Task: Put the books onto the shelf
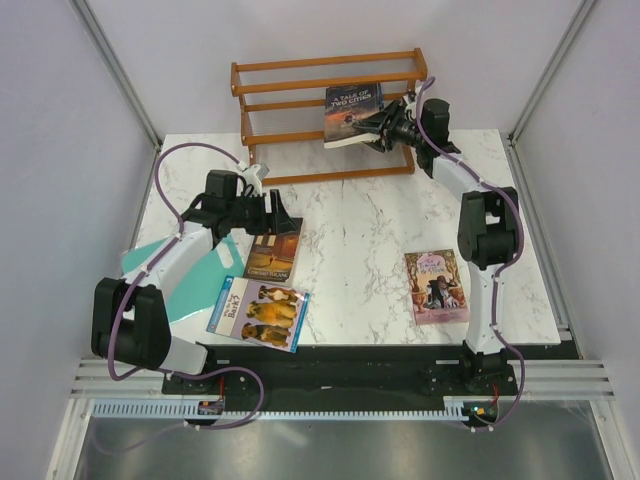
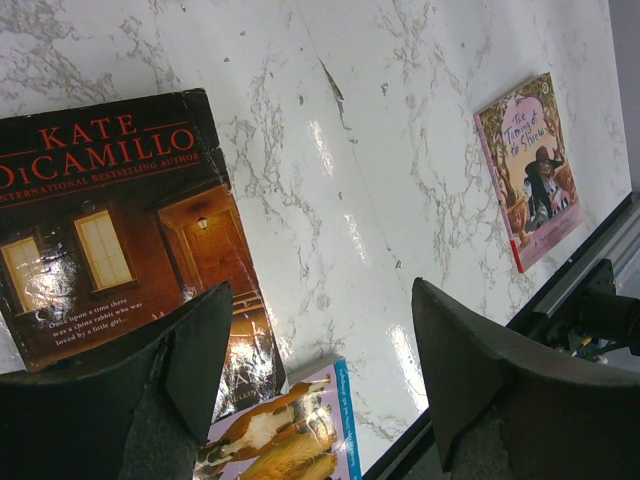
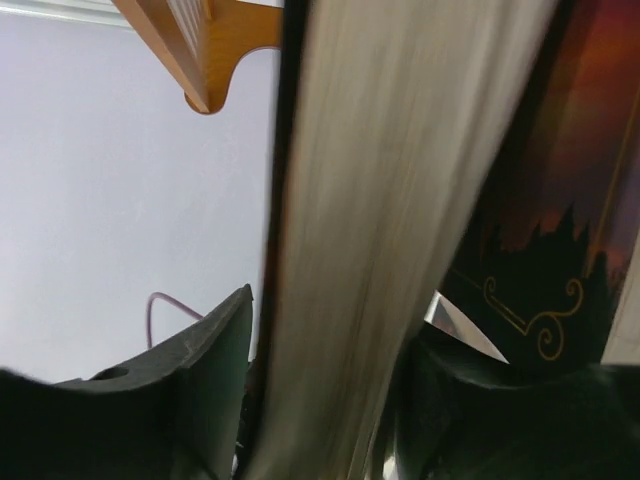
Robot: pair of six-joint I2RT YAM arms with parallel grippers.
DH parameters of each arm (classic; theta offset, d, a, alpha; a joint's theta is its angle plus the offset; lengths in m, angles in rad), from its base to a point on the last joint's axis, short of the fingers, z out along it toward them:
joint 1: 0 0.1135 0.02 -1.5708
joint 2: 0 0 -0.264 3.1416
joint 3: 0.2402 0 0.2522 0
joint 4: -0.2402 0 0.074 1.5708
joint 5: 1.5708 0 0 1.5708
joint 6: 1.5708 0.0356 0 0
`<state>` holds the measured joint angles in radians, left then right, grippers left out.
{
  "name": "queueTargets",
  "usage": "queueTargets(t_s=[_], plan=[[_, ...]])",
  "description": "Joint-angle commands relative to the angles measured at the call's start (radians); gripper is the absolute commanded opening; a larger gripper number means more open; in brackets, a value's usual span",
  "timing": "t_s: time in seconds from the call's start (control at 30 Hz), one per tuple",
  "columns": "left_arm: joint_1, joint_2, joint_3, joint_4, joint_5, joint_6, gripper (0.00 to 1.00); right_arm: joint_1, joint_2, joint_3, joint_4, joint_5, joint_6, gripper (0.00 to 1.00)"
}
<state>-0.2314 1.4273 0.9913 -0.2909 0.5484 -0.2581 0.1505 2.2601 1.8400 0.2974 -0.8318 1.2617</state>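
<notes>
While the left pincer (image 2: 320,290) hangs spread, the right pincer (image 3: 338,300) straddles the dark book (image 1: 352,108), grip unclear.

A dark book (image 3: 380,180) is sitting between the black fingers (image 3: 200,370) of the right gripper (image 3: 335,340), its pale, blurred page block running up through the middle of the view. Another book's cover is showing on the right: a red-orange sky over black shapes, with a gold scroll. Whether the fingers are pressing on it is not coming through clearly. An end of the orange-brown shelf (image 3: 200,40) is showing at top left against a pale wall (image 3: 100,180), and a purple cable (image 3: 160,305) is looping low on the left.
</notes>
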Motion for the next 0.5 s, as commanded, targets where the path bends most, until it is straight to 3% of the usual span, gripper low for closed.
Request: queueTargets(t_s=[0.0, 0.13, 0.23, 0.47], plan=[[0.000, -0.041, -0.002, 0.006, 0.002, 0.053, 0.79, -0.017, -0.068, 0.001, 0.039, 0.037, -0.034, 0.64], [0.000, -0.039, -0.002, 0.009, 0.012, 0.051, 0.79, -0.034, -0.137, -0.083, 0.046, 0.051, -0.042, 0.79], [0.000, -0.039, -0.003, 0.007, 0.024, 0.049, 0.79, -0.037, -0.175, -0.116, 0.003, 0.054, -0.082, 0.85], [0.000, -0.038, -0.003, 0.010, 0.031, 0.051, 0.79, -0.039, -0.226, -0.208, -0.055, 0.066, -0.134, 0.88]])
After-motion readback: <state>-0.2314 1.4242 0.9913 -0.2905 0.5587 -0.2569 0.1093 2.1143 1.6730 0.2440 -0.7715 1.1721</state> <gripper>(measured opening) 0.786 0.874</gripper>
